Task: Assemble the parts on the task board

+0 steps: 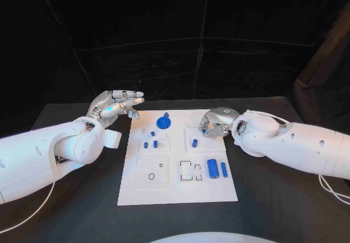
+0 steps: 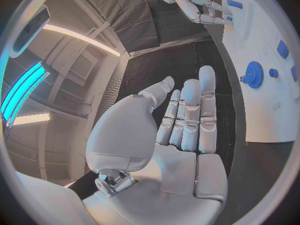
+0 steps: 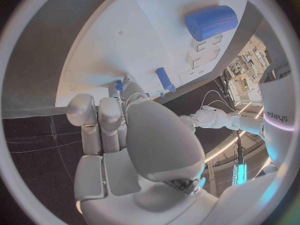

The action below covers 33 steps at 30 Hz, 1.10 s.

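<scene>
The white task board [image 1: 175,190] lies in the middle of the table. A blue gear [image 1: 165,122] [image 2: 254,75] stands at its far end, with small blue pegs [image 1: 150,144] in front of it. A blue cylinder [image 1: 212,168] [image 3: 211,22] and a thin blue bar [image 1: 224,169] lie at the right. My left hand [image 1: 117,104] [image 2: 187,120] hovers over the board's far left corner, fingers stretched out, palm bare. My right hand [image 1: 216,121] [image 3: 137,130] curls over the far right part; a small blue peg [image 3: 119,85] sticks out between its thumb and fingertips. Another blue peg [image 1: 194,143] [image 3: 164,79] stands just beside it.
The black table [image 1: 292,212] stretches around the board on all sides, with dark curtains behind. Empty outlined recesses [image 1: 191,170] and a small ring [image 1: 151,176] mark the board's near half. A thin white cable [image 1: 332,190] runs under my right arm.
</scene>
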### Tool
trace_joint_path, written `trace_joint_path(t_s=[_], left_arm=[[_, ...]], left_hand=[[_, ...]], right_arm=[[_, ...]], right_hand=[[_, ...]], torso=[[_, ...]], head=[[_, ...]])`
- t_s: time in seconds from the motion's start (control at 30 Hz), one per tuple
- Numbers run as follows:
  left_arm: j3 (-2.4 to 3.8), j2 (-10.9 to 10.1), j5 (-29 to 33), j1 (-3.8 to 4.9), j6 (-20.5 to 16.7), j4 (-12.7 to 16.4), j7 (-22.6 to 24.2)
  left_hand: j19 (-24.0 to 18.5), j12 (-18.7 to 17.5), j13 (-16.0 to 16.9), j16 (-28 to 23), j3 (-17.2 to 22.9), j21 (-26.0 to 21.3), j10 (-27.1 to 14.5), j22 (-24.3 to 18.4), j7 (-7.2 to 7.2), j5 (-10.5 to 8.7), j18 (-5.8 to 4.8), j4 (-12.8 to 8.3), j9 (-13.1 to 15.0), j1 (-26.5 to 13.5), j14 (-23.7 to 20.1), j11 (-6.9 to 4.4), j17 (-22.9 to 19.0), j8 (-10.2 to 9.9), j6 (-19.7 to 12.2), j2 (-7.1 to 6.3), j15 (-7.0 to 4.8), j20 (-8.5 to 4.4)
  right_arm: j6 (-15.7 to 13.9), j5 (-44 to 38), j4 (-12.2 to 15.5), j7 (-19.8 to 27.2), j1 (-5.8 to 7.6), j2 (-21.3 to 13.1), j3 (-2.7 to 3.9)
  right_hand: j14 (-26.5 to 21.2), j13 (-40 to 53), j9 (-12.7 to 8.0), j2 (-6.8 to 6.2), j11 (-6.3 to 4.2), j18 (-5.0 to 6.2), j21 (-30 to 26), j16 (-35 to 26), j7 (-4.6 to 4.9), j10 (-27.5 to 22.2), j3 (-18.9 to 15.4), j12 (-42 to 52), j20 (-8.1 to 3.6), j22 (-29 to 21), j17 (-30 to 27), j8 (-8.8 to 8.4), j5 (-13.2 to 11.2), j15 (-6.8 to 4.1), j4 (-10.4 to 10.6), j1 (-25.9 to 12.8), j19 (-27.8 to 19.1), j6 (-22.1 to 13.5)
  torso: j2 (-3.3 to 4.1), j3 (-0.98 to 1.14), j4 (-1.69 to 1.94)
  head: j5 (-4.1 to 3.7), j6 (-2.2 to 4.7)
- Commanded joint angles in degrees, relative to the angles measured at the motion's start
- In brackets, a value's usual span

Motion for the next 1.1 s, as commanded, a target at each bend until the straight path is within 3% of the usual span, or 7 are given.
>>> trace_joint_path(t_s=[0.03,0.47,0.67,0.73,0.77,1.0,1.1], left_arm=[[0.03,0.0,0.9,0.05,0.0,0.0,0.2],[-0.01,-0.2,0.9,0.05,0.4,-0.1,-0.4],[-0.02,-0.3,0.9,0.05,0.6,-0.1,-0.6],[-0.02,-0.5,0.9,0.05,0.6,0.0,-0.7],[-0.02,-0.5,0.9,0.05,0.7,0.1,-0.7],[-0.02,-0.8,0.9,0.05,0.8,0.3,-0.8],[-0.03,-0.9,0.9,0.05,0.8,0.2,-0.8]], left_hand=[[0.0,0.3,0.0,-0.1,-0.1,-0.4,0.2,-0.1,0.05,0.17,0.77,0.0,0.0,0.1,-0.4,0.04,-0.1,0.4,0.3,0.34,0.09,-0.25],[0.0,0.3,0.0,-0.2,-0.1,-0.5,0.1,-0.2,0.09,0.18,0.75,0.0,0.0,0.0,-0.5,0.08,-0.2,0.4,0.4,0.28,0.13,-0.24],[0.0,0.3,0.0,-0.2,-0.1,-0.5,0.1,-0.2,0.11,0.18,0.74,-0.1,0.0,0.1,-0.5,0.09,-0.2,0.5,0.4,0.25,0.14,-0.24],[0.0,0.4,-0.1,-0.3,-0.1,-0.6,0.0,-0.3,0.12,0.18,0.73,-0.1,0.0,0.1,-0.6,0.11,-0.3,0.5,0.4,0.25,0.16,-0.24],[0.0,0.4,-0.1,-0.3,-0.1,-0.6,0.0,-0.3,0.12,0.18,0.73,-0.1,0.0,0.1,-0.6,0.11,-0.3,0.5,0.4,0.25,0.16,-0.24],[-0.1,0.5,-0.2,-0.4,0.2,-0.8,-0.1,-0.4,0.15,0.26,0.73,-0.3,0.0,0.5,-0.8,0.13,-0.6,0.6,0.3,0.42,0.15,-0.26],[-0.1,0.5,-0.2,-0.4,0.2,-0.8,-0.1,-0.5,0.15,0.26,0.73,-0.4,0.0,0.5,-0.8,0.13,-0.6,0.6,0.3,0.42,0.15,-0.26]], right_arm=[[1.3,-0.7,-0.1,-0.5,0.07,0.1,0.01],[2.3,-3.9,-0.1,-3.0,0.03,0.7,0.01],[0.8,-5.3,0.3,-3.7,-0.04,1.0,0.01],[0.2,-5.5,0.7,-3.9,-0.06,0.8,0.01],[-0.2,-5.5,1.0,-3.9,-0.07,0.7,0.01],[-2.6,-4.6,3.2,-3.8,-0.09,-1.0,0.03],[-4.3,-4.0,4.2,-3.6,-0.09,-1.7,0.04]], right_hand=[[0.7,-0.4,0.1,0.12,-0.17,-0.49,0.7,0.8,-0.08,0.9,1.5,-0.5,0.15,0.7,0.6,-0.29,-0.6,0.21,-0.1,1.1,0.7,0.9],[1.5,-0.4,0.4,-1.11,-1.27,-1.63,5.1,3.8,-0.93,6.0,11.8,-0.9,-0.48,6.8,3.0,0.15,-2.0,-0.80,-2.1,1.7,4.1,5.6],[1.3,-0.4,0.3,-4.57,-1.35,-1.78,6.1,4.7,-1.14,7.6,22.5,-2.5,-0.52,8.0,2.9,-0.80,-2.4,-0.87,-4.3,-3.0,4.1,7.0],[1.3,-0.4,0.3,-4.92,-1.35,-1.79,6.1,4.8,-1.11,7.7,23.4,-2.6,-0.51,8.1,2.9,-0.84,-2.4,-0.86,-4.6,-3.6,4.1,7.1],[1.3,-0.3,0.3,-5.80,-1.34,-1.80,6.3,4.9,-1.06,7.8,25.6,-2.9,-0.49,8.3,2.8,-0.95,-2.5,-0.84,-5.3,-5.2,4.1,7.1],[1.3,-0.4,0.3,-6.58,-1.31,-1.83,6.6,5.3,-0.90,7.8,28.8,-3.5,-0.46,8.7,2.8,-1.01,-2.5,-0.71,-6.4,-7.6,4.2,7.1],[1.3,-0.4,0.2,-6.72,-1.28,-1.85,6.6,5.4,-0.87,7.8,29.3,-3.6,-0.44,8.7,2.8,-1.03,-2.5,-0.69,-6.6,-7.9,4.2,7.0]], torso=[[-0.05,-0.02,-0.03],[-0.06,0.04,-0.01],[-0.04,0.02,-0.09],[0.00,0.02,-0.07],[0.04,0.02,-0.03],[-0.04,-0.10,0.10],[-0.14,-0.06,-0.06]], head=[[0.04,-0.10],[-0.25,-0.48],[-0.26,-0.64],[-0.33,-0.60],[-0.38,-0.55],[-0.36,-0.72],[-0.16,-0.80]])
